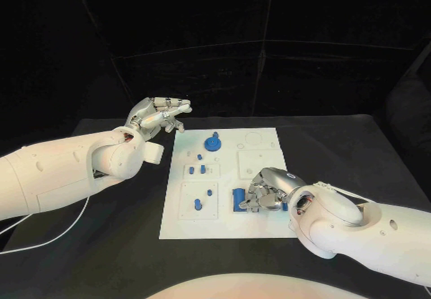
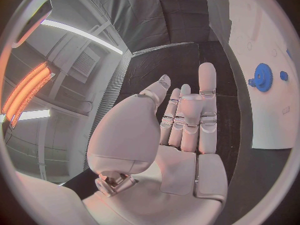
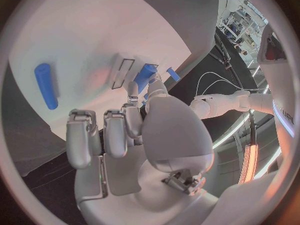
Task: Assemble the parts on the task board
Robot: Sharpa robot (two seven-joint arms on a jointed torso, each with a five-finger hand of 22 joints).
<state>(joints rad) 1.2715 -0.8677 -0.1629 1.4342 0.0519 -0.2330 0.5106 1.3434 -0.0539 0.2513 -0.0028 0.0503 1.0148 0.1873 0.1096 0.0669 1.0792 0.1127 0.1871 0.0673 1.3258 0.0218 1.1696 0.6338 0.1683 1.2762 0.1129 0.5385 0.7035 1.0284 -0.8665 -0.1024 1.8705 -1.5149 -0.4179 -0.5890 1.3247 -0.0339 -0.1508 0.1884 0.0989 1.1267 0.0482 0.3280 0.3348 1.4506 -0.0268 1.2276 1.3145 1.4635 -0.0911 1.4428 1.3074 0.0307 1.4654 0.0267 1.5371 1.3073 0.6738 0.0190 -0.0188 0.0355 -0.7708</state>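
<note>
The silver right hand [image 1: 266,192] is bent down over the near right part of the flat white task board [image 1: 260,140], with its fingers [image 3: 115,132] curled in. A thick round blue cylinder [image 3: 145,76] is seen right at its fingertips, beside a small slot in the board, but whether the cylinder is really pinched cannot be told. More blue pieces [image 1: 241,200] are tucked just under and beside this hand, so it is likely that a part is being pushed into its place there. A long round blue peg [image 3: 45,84] is left lying on the board a little way off from this hand. The white left hand [image 1: 158,116] is held up in the air past the far left corner of the board, with its fingers straight and side by side and nothing held in it. It seems to be kept out of the way while the other hand works. A round blue toothed wheel [image 2: 263,77] is set on the board well apart from it.
</note>
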